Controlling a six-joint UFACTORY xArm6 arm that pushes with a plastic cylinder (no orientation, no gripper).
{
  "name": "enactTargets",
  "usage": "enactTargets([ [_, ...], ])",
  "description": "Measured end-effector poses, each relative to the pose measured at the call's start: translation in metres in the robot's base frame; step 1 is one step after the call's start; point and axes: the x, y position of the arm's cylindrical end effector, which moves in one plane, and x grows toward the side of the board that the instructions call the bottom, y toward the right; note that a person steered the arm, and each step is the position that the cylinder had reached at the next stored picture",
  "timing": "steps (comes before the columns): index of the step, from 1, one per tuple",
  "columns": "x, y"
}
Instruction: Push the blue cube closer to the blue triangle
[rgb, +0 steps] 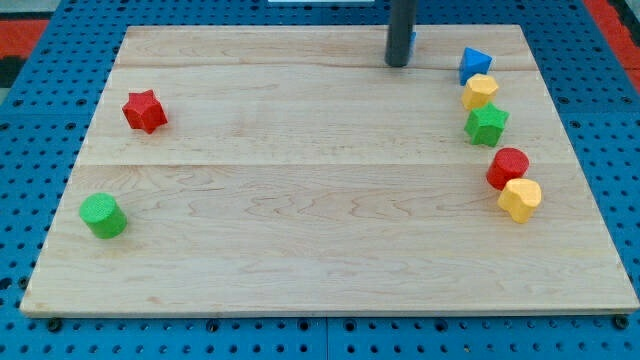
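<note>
Up at the view's top, my tip (397, 64) touches the blue cube (412, 42), which is mostly hidden behind the rod. The blue triangle (474, 63) sits near, to the view's right on the tabletop (300, 200), touching a yellow block (480, 91). No claw shows.

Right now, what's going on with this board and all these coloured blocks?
My tip sits near the board's top edge, with the blue cube mostly hidden behind the rod, only a sliver showing on its right. The blue triangle lies further to the view's right, apart from the cube, at the head of a line of yellow, green and red blocks. So the push toward it isn't finished yet.
</note>
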Motion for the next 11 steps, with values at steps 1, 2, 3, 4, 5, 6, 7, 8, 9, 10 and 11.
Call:
enactTargets([
  [1, 0.010, 0.003],
  [2, 0.024, -0.068],
  [3, -0.013, -0.082],
  [4, -0.035, -0.072],
  [5, -0.034, -0.005],
  [6, -0.023, 0.026],
  [7, -0.011, 0.039],
  [8, -0.011, 0.020],
  [9, -0.029, 0.021],
  [10, -0.029, 0.026],
  [11, -0.029, 0.026],
])
